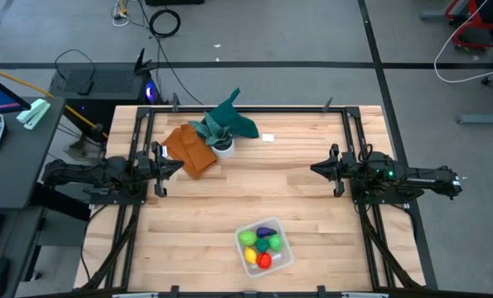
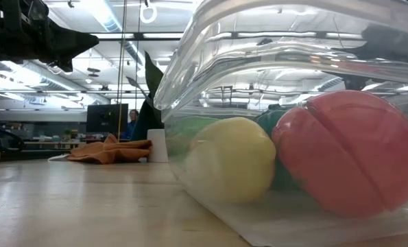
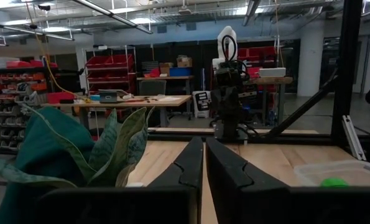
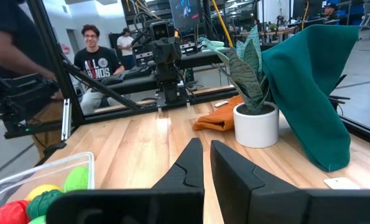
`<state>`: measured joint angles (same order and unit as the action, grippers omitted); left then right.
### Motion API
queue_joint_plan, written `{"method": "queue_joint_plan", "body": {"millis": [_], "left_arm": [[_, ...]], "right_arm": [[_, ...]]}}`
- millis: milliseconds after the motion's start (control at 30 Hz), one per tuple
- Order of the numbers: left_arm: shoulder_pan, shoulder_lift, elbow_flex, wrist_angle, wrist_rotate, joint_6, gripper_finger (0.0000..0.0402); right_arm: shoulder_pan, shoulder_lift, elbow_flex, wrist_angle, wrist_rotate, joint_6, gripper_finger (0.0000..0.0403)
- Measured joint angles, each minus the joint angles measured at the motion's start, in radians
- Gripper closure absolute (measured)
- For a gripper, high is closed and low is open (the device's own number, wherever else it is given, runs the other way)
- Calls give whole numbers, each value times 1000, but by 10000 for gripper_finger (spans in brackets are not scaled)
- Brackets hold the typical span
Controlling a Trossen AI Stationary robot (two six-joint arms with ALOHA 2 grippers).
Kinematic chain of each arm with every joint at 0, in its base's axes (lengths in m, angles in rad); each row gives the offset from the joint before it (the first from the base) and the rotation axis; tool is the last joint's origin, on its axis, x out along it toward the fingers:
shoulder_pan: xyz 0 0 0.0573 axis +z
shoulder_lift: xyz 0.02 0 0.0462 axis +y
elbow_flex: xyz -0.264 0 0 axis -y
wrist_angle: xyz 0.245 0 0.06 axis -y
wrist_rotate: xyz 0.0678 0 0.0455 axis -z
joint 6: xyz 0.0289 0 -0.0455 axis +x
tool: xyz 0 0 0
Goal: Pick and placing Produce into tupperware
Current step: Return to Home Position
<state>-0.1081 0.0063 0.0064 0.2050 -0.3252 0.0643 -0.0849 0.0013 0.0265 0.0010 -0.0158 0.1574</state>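
From where I'm standing, both arms are held well above the bench (image 1: 312, 207) at its sides, well apart from the work. The left gripper (image 1: 171, 165) is pointing inward from the left side, just beside the orange-brown cloth (image 1: 188, 151). In its wrist view its fingers (image 3: 186, 171) are lying all but together, with only a sliver between them, and carrying nothing. The right gripper (image 1: 321, 170) is facing it from the opposite side, its fingers (image 4: 237, 177) likewise drawn nearly closed and empty.

The tupperware (image 1: 287, 255) is resting near the front edge of the bench, between the two arms and well clear of both. Six toy pieces are lying inside it, crowding against each other: a purple one (image 1: 268, 232), two light green ones (image 1: 247, 238), a darker green one (image 1: 268, 245), a yellow one (image 1: 250, 255) and a red one (image 1: 264, 261). The filling is looking done to me, and the arms are looking parked.

If anything needed shifting, I'd judge the toys to be light, hard, smooth plastic, rounded enough to roll or squirt out of a pinch. Gripping across the widest middle would be safest. The container is looking thin, light and springy, and likely to skid on the wood. Its rim wall is the place to take it.
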Motion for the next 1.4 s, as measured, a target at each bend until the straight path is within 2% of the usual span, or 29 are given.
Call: {"method": "queue_joint_plan", "body": {"millis": [267, 600, 900, 1233, 1400], "left_arm": [[0, 0, 0, 0, 0, 0, 365], [0, 0, 0, 0, 0, 0, 378], [0, 0, 0, 0, 0, 0, 365], [0, 0, 0, 0, 0, 0, 378], [0, 0, 0, 0, 0, 0, 372]], "right_arm": [[0, 0, 0, 0, 0, 0, 403], [0, 0, 0, 0, 0, 0, 403], [0, 0, 0, 0, 0, 0, 403], [0, 0, 0, 0, 0, 0, 403], [0, 0, 0, 0, 0, 0, 403]]}}
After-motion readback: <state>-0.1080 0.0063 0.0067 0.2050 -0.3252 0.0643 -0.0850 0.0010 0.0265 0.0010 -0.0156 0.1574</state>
